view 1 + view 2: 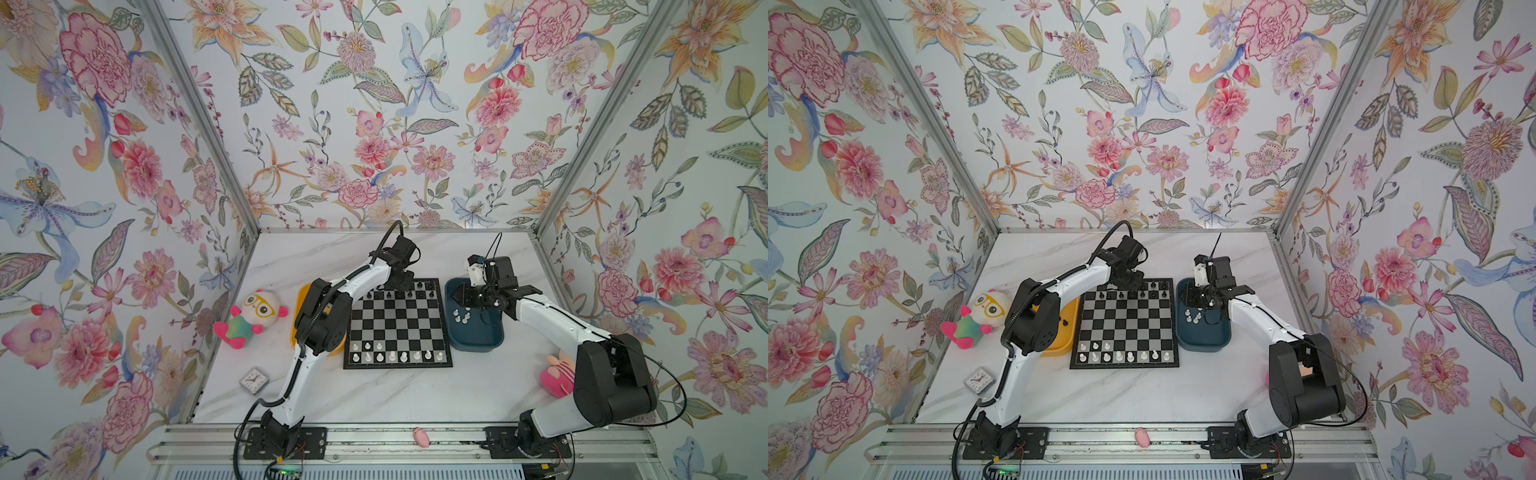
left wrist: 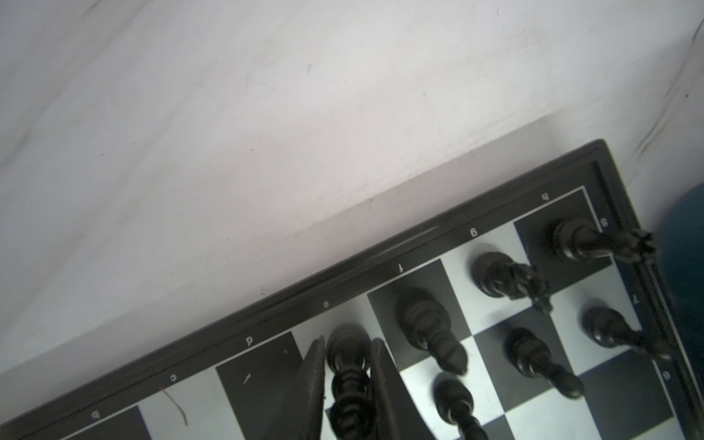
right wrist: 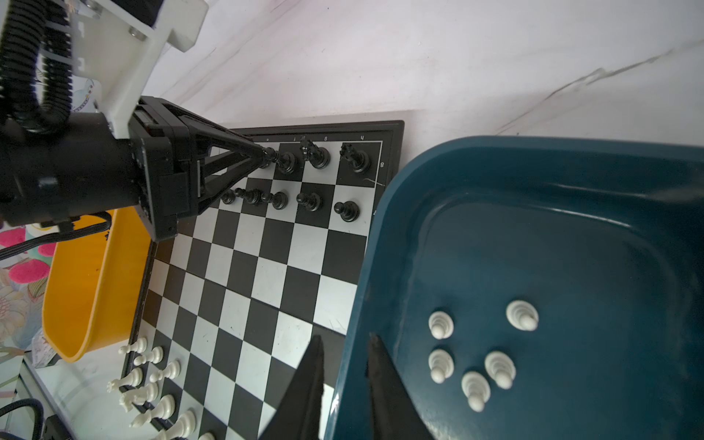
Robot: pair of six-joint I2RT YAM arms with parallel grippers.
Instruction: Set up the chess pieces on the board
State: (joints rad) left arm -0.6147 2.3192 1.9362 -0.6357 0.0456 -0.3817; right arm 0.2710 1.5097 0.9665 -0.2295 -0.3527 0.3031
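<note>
Left gripper (image 2: pixel 348 341) straddles black piece (image 2: pixel 348 356) on square (image 2: pixel 310 329) lettered "e"; grip unclear.

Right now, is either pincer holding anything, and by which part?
Left pincer flanks the upper stem of a black chess piece standing on the board; a firm grip cannot be told. Right pincer holds nothing.

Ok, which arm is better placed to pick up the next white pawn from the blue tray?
Right. The right gripper hangs open at the rim of the blue tray, close to five white pawns inside. The left gripper is at the far row of the board, its fingers flanking a black piece.
</note>
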